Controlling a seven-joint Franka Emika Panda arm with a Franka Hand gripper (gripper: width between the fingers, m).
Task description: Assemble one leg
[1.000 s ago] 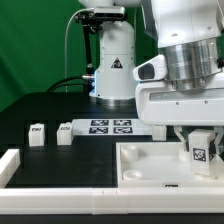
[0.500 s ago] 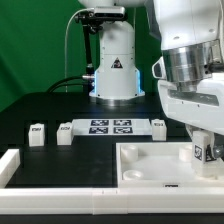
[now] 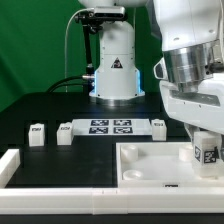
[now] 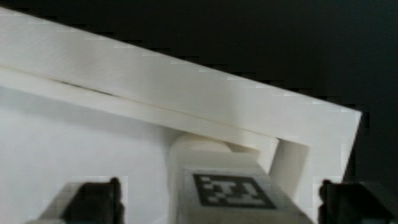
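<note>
Nearest the exterior camera I see a white rail (image 3: 9,165) along the front edge of the black table (image 3: 60,108), with a side rail running back at the exterior view's left. Just behind it lies the large white panel (image 3: 150,168), flat, with a raised rim.

At the panel's corner on the exterior view's right, the gripper (image 3: 205,143) hangs straight down over the leg (image 3: 207,153). The leg stands upright there, its tag facing the camera.

On my wrist feed the leg (image 4: 228,185) sits tight in the angle of the panel (image 4: 107,130) rim. The dark fingers (image 4: 98,200) stand one on each side of it, and a strip of white shows between each finger and the leg. So the jaws straddle it. The pads are not pressing on it.

Further back on the table, at the exterior view's left, two small tagged blocks (image 3: 37,133) stand side by side, a little apart. The marker board (image 3: 110,127) lies flat beyond them, toward the middle. A third small block (image 3: 158,124) sits just beside its edge on the exterior view's right.

Behind the board rises the arm's white pedestal (image 3: 113,65), with a black cable (image 3: 70,50) looping off it. A green curtain (image 3: 30,40) closes off the back of the room.
</note>
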